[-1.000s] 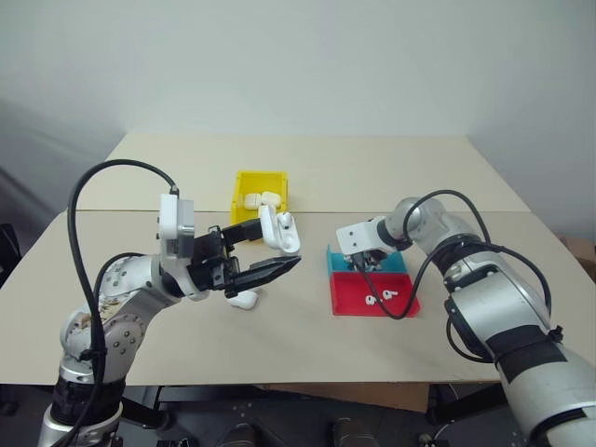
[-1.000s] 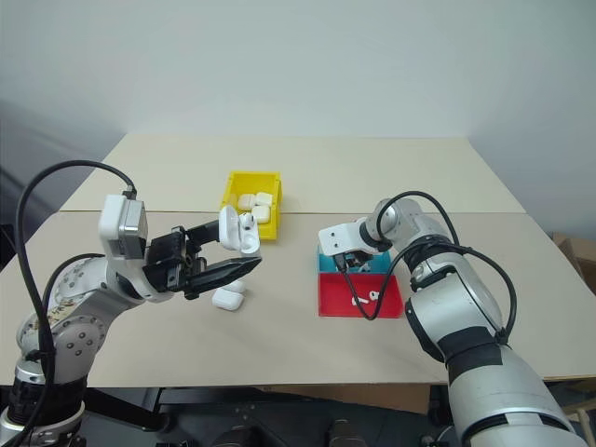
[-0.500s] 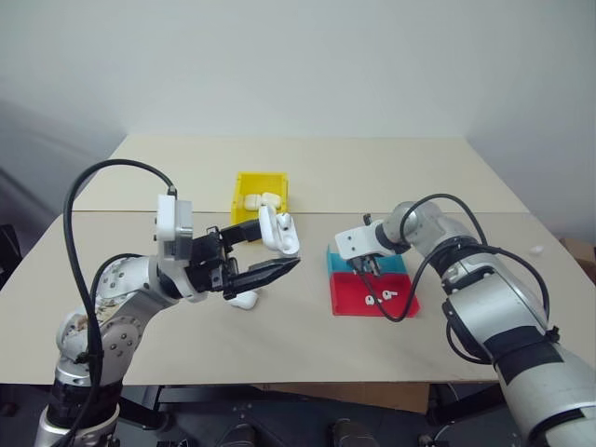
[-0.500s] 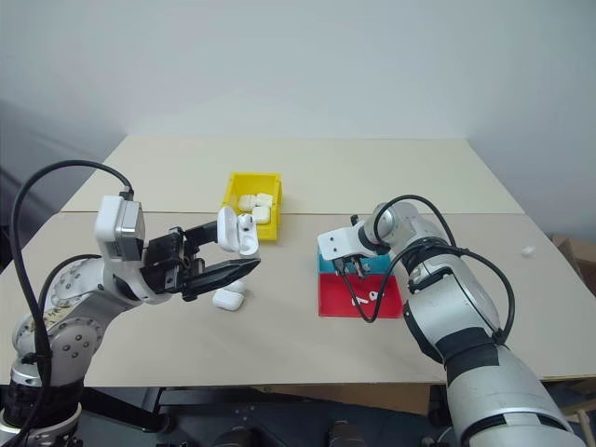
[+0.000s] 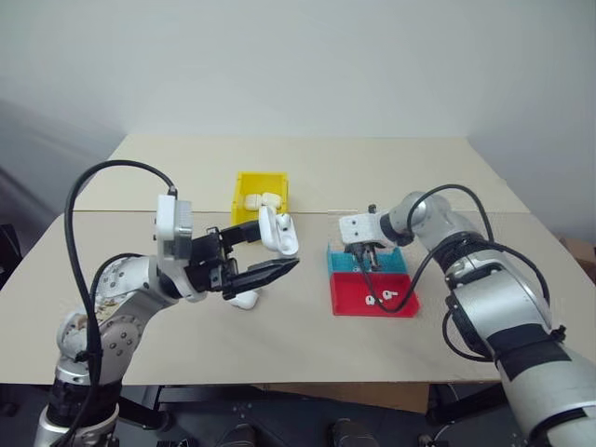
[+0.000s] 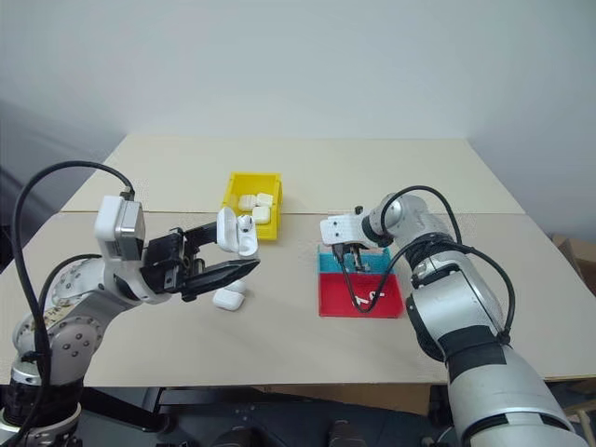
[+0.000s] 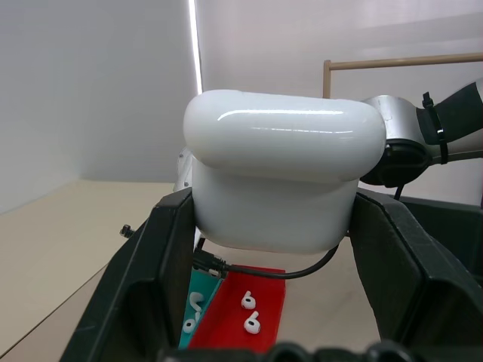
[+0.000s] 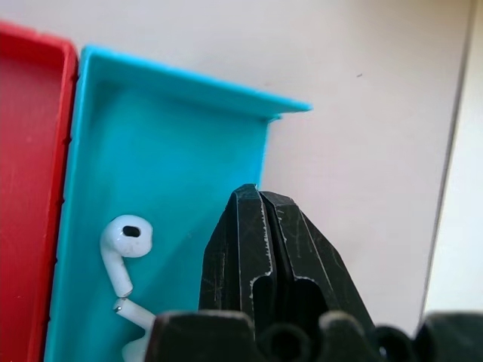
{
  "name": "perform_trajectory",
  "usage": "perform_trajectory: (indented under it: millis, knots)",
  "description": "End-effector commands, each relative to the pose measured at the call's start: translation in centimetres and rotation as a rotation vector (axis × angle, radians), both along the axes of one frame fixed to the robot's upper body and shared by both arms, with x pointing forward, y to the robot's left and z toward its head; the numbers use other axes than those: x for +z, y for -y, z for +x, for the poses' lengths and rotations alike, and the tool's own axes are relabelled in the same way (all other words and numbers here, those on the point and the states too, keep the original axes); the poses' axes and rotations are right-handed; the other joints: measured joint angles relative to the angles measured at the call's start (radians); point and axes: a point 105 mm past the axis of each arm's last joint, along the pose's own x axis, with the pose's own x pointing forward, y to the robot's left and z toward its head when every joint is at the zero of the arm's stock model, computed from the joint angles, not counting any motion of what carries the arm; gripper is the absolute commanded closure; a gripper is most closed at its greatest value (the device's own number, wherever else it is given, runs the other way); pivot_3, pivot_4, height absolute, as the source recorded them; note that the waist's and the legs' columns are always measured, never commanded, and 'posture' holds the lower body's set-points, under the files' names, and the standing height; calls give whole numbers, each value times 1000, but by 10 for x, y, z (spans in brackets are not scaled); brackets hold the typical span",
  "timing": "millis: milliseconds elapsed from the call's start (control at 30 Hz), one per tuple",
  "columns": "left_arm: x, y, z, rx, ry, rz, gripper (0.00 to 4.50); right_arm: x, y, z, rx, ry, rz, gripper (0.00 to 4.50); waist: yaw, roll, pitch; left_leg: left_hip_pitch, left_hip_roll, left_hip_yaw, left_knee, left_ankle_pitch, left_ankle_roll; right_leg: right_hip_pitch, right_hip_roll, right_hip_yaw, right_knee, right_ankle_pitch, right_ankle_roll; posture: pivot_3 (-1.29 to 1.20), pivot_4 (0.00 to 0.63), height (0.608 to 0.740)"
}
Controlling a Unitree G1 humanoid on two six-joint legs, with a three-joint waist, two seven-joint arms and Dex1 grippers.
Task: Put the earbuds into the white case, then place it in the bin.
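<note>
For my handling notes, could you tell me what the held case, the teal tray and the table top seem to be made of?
The white case looks like glossy hard plastic: a bright highlight runs across its smooth rounded lid. The teal tray seems to be matte moulded plastic, with thin upright walls, even colour and no glare. The table looks like pale matte board, perhaps laminate or wood; its look leaves that open.
</note>
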Motion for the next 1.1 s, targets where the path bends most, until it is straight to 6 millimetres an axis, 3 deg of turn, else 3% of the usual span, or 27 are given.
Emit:
perform_trajectory:
  millis: [33, 133, 267, 567, 1100]
  knots:
    - [7, 2, -2, -27, 43, -5, 1724, 32, -2, 2, 12, 50, 79, 3809, 0, 0, 0, 0, 0, 0, 0, 0, 0, 0, 0, 0, 0, 0, 0, 0, 150, 740]
    - [8, 3, -1, -38, 44, -4, 1724, 41, 0, -2, 27, 11, 107, 2877, 1, 0, 0, 0, 0, 0, 0, 0, 0, 0, 0, 0, 0, 0, 0, 0, 150, 740]
    - [8, 3, 1, -49, 46, -1, 1724, 36, 10, -12, 85, -28, 49, 1529, 1, 0, 0, 0, 0, 0, 0, 0, 0, 0, 0, 0, -1, 0, 0, 0, 150, 740]
    - [7, 4, 1, -57, 48, 5, 1724, 14, 18, -13, 62, -76, -53, 1529, -2, 0, 0, 0, 0, 0, 0, 0, 0, 0, 0, 0, 0, 0, 0, 0, 150, 740]
    - [5, -1, -2, -17, 43, 22, 1724, -11, 15, -15, 25, -166, -110, 1529, 0, 0, 0, 0, 0, 0, 0, 0, 0, 0, 0, 0, 0, 0, 0, 0, 150, 740]
